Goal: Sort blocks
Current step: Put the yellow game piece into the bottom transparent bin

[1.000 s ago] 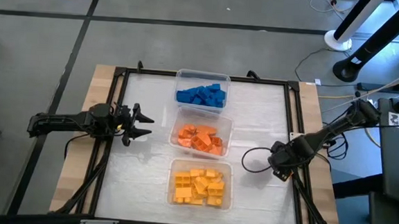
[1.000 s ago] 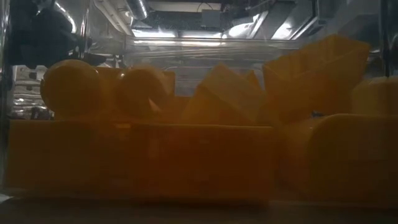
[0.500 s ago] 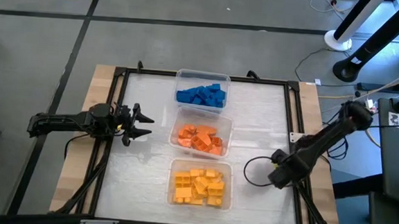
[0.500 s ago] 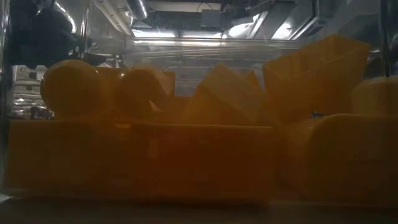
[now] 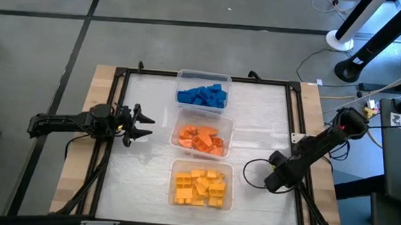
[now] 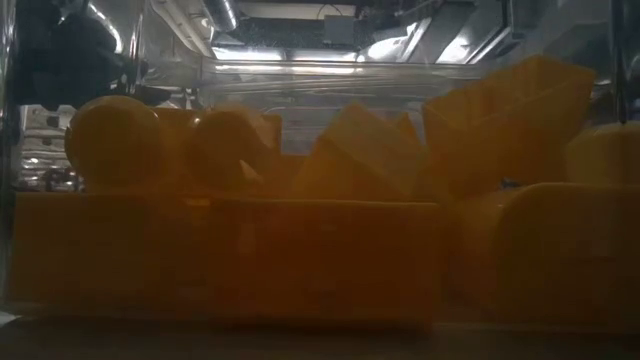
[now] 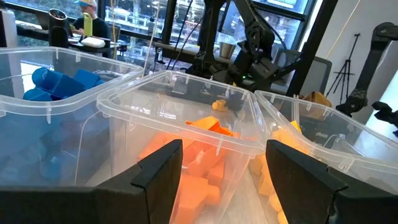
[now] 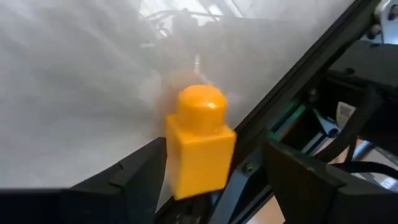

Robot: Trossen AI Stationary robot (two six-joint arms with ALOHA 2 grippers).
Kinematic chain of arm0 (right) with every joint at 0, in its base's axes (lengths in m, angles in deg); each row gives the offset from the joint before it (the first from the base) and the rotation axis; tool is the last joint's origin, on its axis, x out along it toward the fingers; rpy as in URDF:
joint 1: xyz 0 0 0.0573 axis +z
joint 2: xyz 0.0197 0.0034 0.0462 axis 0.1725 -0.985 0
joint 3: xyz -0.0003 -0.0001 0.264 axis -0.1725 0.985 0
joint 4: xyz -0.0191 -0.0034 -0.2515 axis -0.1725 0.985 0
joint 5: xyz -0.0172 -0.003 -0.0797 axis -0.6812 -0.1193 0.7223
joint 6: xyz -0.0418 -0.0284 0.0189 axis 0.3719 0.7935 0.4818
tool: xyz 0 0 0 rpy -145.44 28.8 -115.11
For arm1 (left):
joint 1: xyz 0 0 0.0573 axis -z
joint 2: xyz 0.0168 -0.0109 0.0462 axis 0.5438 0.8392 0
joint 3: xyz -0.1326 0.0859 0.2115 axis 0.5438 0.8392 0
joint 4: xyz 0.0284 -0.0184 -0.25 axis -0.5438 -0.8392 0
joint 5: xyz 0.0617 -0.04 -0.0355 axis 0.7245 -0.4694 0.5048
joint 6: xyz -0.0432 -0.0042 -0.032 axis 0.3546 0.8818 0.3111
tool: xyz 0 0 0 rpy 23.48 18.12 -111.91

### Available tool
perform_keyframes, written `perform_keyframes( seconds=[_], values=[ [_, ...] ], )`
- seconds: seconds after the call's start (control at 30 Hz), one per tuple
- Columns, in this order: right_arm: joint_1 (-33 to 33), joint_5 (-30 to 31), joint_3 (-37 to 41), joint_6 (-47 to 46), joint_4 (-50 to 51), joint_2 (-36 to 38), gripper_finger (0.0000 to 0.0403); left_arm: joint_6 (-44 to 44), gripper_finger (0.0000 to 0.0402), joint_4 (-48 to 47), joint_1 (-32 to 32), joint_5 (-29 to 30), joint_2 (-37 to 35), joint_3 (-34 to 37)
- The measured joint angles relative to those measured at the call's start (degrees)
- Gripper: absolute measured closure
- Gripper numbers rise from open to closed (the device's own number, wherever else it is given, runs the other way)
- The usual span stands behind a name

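White-topped table [image 5: 148, 172] with three clear tubs in a row down its middle: one of blue blocks [image 5: 203, 95], one of orange blocks [image 5: 200, 139], and one of yellow blocks [image 5: 199, 187], each pile too dense to count.

Two grippers. The left gripper [image 5: 140, 125] waits partly open beside the orange tub [image 5: 179, 125]. The right gripper [image 5: 274, 180] is near the table's right edge, its fingers spread wide around one loose yellow block [image 8: 199, 143] without seeming to press it.

Risks: closing off-centre could tip or squirt the block toward the dark frame rail [image 8: 292, 74] just beside it. A loose grip could drop it short of the yellow tub [image 5: 172, 184].
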Motion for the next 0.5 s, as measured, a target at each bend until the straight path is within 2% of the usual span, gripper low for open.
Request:
perform_keyframes(
  seconds=[0.27, 0.5],
  values=[
    [0.0, -1.9, 5.6, 0.0, -7.6, 0.0, 0.0139, 0.0, 0.0180, 0.0, 0.0, 0.0, 0.0, 0.0],
    [0.0, -3.1, 6.3, 0.0, -9.2, 0.1, 0.0145, 0.0, 0.0180, 0.0, 0.0, 0.0, 0.0, 0.0]
  ],
)
